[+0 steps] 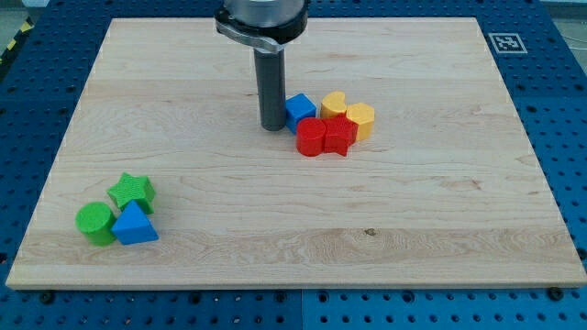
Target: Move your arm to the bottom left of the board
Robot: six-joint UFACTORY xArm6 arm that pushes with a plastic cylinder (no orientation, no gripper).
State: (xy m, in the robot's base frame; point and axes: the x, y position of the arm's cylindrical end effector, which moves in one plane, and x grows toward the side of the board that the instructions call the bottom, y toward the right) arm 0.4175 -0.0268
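My tip [272, 126] rests on the wooden board [275, 220] near its upper middle, touching or just left of a blue cube [299, 110]. Right of the cube sit a yellow block [333, 104], a yellow hexagonal block [360, 120], a red round block [311, 137] and a red block [339, 135], all bunched together. At the board's bottom left lie a green star [132, 192], a green cylinder [94, 223] and a blue triangular block [135, 225], touching one another, far from my tip.
The board lies on a blue pegboard table [27, 101]. A black-and-white marker tag [505, 41] sits at the board's top right corner. The arm's dark housing [261, 18] hangs over the board's top edge.
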